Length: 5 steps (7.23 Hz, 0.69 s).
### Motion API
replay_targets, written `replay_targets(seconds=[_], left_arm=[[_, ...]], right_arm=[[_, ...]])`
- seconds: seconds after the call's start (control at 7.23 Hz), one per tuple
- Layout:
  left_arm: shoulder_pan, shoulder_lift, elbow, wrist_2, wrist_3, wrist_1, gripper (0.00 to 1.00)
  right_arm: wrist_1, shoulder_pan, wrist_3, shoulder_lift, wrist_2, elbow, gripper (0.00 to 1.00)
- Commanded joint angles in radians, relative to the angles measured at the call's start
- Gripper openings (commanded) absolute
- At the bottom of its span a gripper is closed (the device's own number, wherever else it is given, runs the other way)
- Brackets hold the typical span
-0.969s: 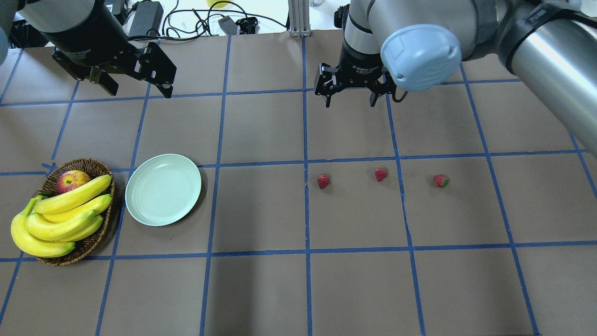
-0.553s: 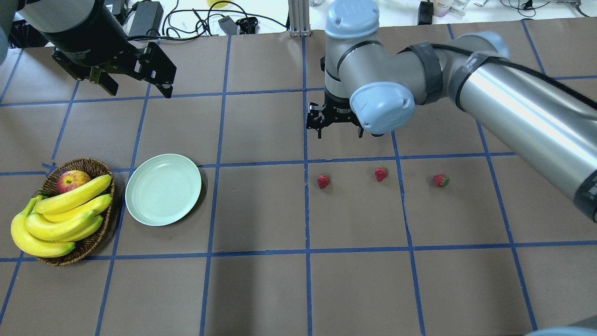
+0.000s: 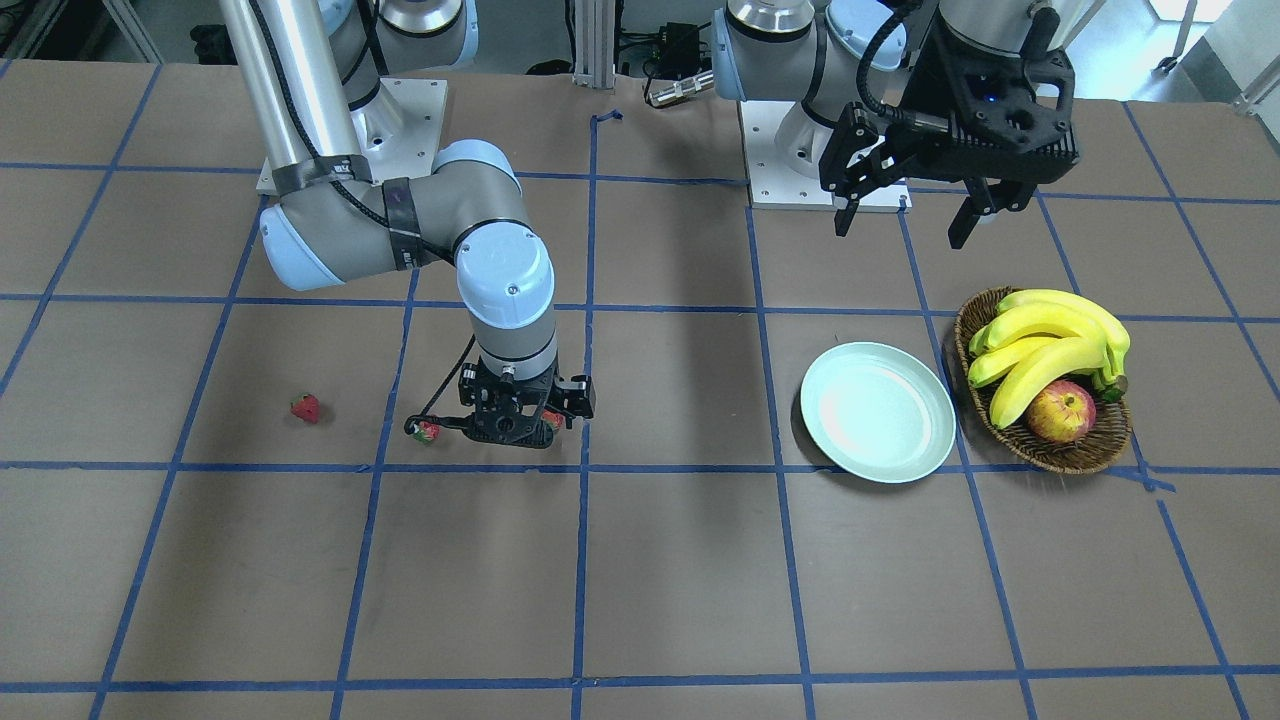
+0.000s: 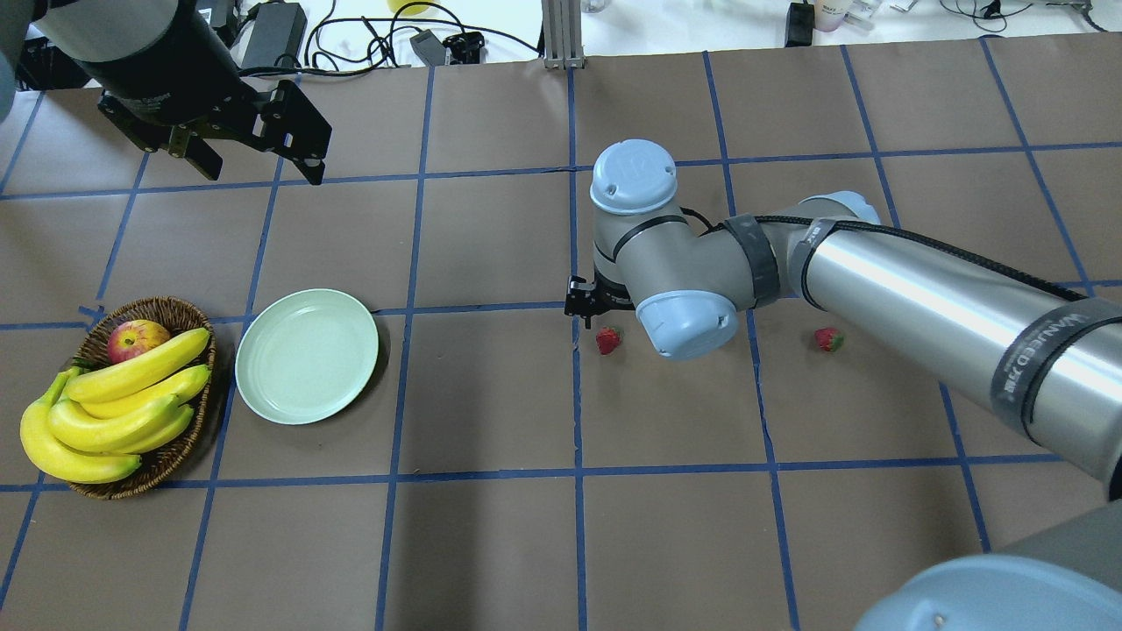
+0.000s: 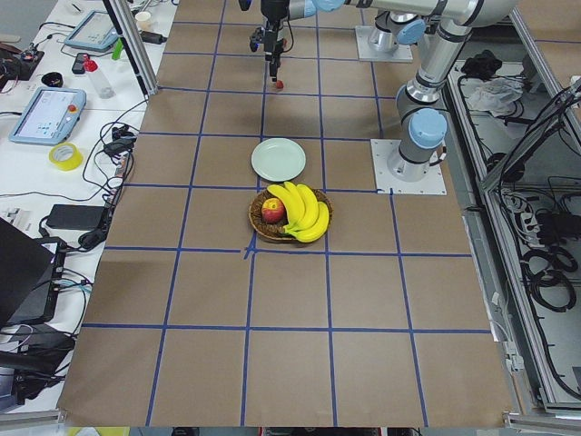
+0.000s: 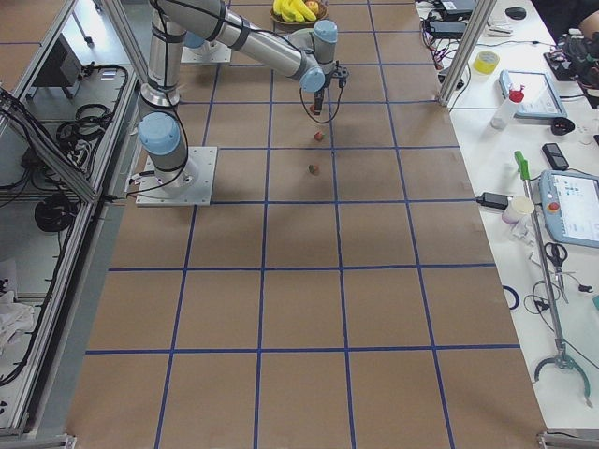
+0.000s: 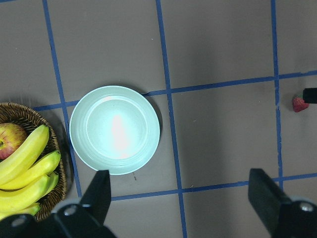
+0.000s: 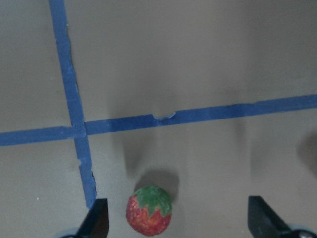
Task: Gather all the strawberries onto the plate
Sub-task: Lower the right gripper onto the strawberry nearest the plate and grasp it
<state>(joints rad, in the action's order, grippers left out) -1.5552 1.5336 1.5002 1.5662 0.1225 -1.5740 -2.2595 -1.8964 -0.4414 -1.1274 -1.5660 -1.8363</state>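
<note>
Right jaws straddled the strawberry [image 8: 148, 216] nearest the plate [image 4: 307, 356]

Spread and low, they had it between them on the surface, slightly off-centre. Left jaws, also spread, hung far off by the plate.

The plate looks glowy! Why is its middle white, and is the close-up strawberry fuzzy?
Left wrist view: glare whitens the middle of the round pale mint-green plate. Right wrist view: the small red strawberry with a green leafy cap looks slightly soft.

A robotics lab: taped-grid table [image 4: 491, 394], teach pendants [image 5: 41, 116], loose cables [image 5: 545, 263].
</note>
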Motion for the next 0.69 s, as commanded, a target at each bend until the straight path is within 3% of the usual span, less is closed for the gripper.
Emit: replay_targets(seconds=[0.0, 0.42, 0.55], left_arm=[[0.0, -0.001, 0.0, 0.0, 0.0, 0.0, 1.0], [0.0, -0.001, 0.0, 0.0, 0.0, -0.001, 1.0], [0.0, -0.001, 0.0, 0.0, 0.0, -0.001, 1.0]], right_arm=[[-0.029, -0.012, -0.014, 0.021, 0.009, -0.007, 0.67], [-0.025, -0.012, 0.02, 0.024, 0.052, -0.001, 0.09], [-0.023, -0.012, 0.023, 0.021, 0.054, 0.003, 0.07]])
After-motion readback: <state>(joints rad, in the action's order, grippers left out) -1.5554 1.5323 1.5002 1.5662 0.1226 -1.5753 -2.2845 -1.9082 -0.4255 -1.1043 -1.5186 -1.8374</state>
